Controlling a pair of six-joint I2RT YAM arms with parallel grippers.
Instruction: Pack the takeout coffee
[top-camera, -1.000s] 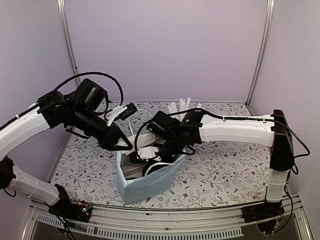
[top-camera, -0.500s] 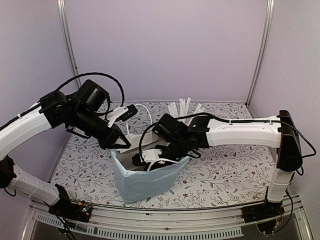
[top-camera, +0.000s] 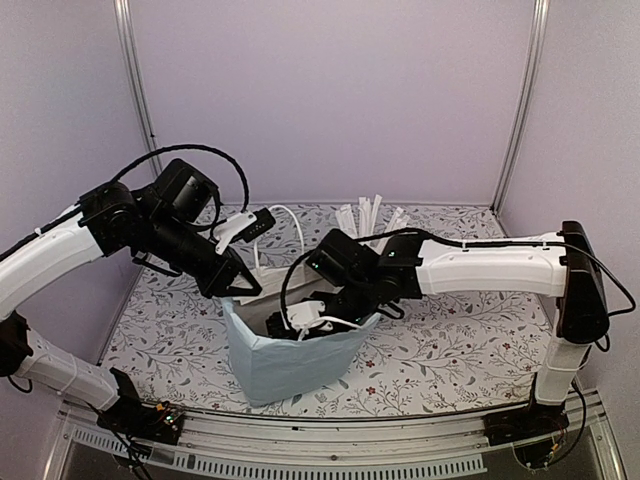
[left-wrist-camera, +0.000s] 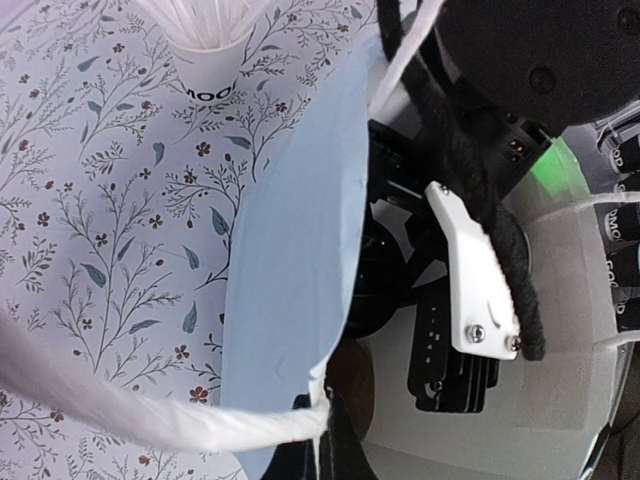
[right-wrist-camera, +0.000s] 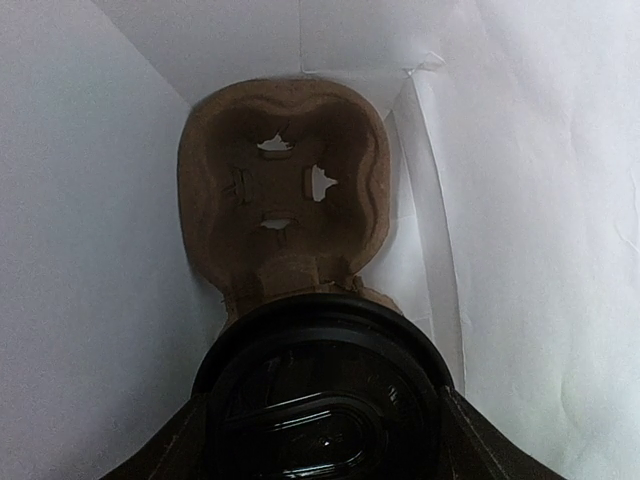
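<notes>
The takeout coffee (right-wrist-camera: 325, 400), seen from above as a black lid, is deep inside the pale blue paper bag (top-camera: 290, 360). My right gripper (right-wrist-camera: 325, 435) is shut on it, a finger on each side. Just beyond the lid, a brown cardboard cup carrier (right-wrist-camera: 280, 190) lies on the bag's floor. My left gripper (left-wrist-camera: 325, 445) is shut on the bag's rim (left-wrist-camera: 290, 250), where the white handle (left-wrist-camera: 150, 420) joins it, at the bag's left corner. In the top view my right gripper (top-camera: 303, 322) reaches down into the bag's mouth and the cup is hidden.
A white paper cup full of tall white wrapped sticks (top-camera: 370, 215) stands behind the bag on the flowered tablecloth (top-camera: 450, 330). The bag's other white handle (top-camera: 285, 225) lies over the front rim. Purple walls close in the table.
My left gripper has shut on the bag's rim, and the bag now stands straighter. My right gripper is still about as deep in the bag with the coffee.
</notes>
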